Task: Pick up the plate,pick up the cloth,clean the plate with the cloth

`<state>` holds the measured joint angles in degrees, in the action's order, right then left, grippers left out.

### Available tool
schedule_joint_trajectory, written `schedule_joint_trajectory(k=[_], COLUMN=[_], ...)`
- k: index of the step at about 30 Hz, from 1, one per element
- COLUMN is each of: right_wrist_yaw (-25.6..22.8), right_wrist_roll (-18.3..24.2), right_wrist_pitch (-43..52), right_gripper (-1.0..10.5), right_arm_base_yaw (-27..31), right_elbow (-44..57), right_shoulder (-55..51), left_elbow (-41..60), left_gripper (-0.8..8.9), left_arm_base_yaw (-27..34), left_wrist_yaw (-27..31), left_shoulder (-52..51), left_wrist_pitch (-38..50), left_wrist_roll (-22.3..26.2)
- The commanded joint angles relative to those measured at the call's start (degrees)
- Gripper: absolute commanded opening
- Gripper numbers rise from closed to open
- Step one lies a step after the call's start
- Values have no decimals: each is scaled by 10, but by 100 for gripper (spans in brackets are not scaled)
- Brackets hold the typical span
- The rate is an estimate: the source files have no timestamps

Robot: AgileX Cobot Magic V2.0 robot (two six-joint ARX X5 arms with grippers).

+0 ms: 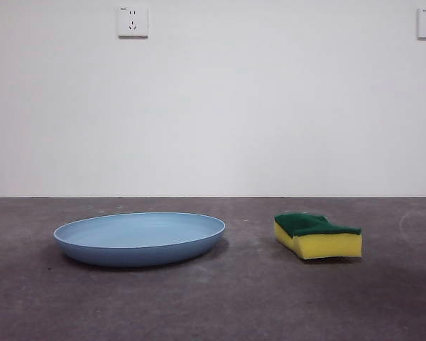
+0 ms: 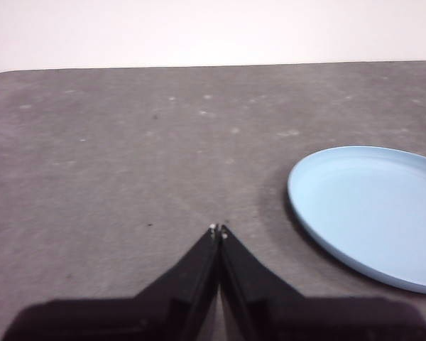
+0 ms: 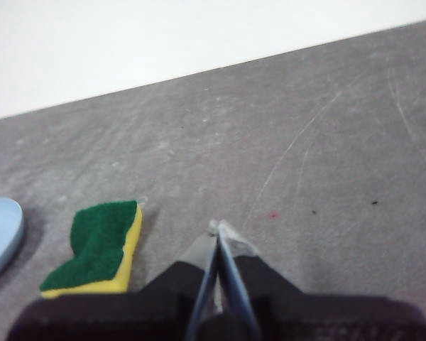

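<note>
The light blue plate lies flat on the grey table at the left of the front view. It also shows in the left wrist view. The cloth, a yellow sponge with a dark green top, lies to the right of the plate, apart from it. It also shows in the right wrist view. My left gripper is shut and empty, beside the plate and clear of it. My right gripper is shut and empty, beside the sponge and clear of it. Neither gripper shows in the front view.
A white wall stands behind the table's far edge, with two wall sockets high up. The plate's edge shows at the side of the right wrist view. The table surface is dark grey and scuffed.
</note>
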<state>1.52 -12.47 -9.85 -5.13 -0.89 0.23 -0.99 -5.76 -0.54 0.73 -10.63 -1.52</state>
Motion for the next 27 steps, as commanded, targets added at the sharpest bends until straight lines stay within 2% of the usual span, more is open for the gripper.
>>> schedule_joint_trajectory(k=[1,7,12,16,21,24,27], right_wrist_yaw=[1,1,1,5,71,124,197], right_wrist_roll=[-45,-87,-89,-84,-34,-6,29], right_wrist_pitch=[-7,-13,-28,-73,-140,-205,-293], right_gripper=[-4,-9,-8,-7,-6,-2,-1], right_arm_base_yaw=[1,1,1,1,1,1,1], right_elbow=[-5,-67,-155,-234,-332,-396,-465], right_shoulder=[-1,30,94,159,248,310,380], left_elbow=[1,-50,-112,-158,-231,-286,-347], left_gripper=[-6,-6,-6,-6,-7,-6,-5], left_arm_base_yaw=[1,1,1,1,1,1,1], left_wrist_yaw=[-12,-17,-31,-45,-79,-112,-155], left_shoulder=[-2,-1,23,67,156,223,295], left_wrist_pitch=[-1,-61,-93,-93,-108,-136,-179], left_wrist_roll=[-12,-65,-109,-110,-104,-100,-75])
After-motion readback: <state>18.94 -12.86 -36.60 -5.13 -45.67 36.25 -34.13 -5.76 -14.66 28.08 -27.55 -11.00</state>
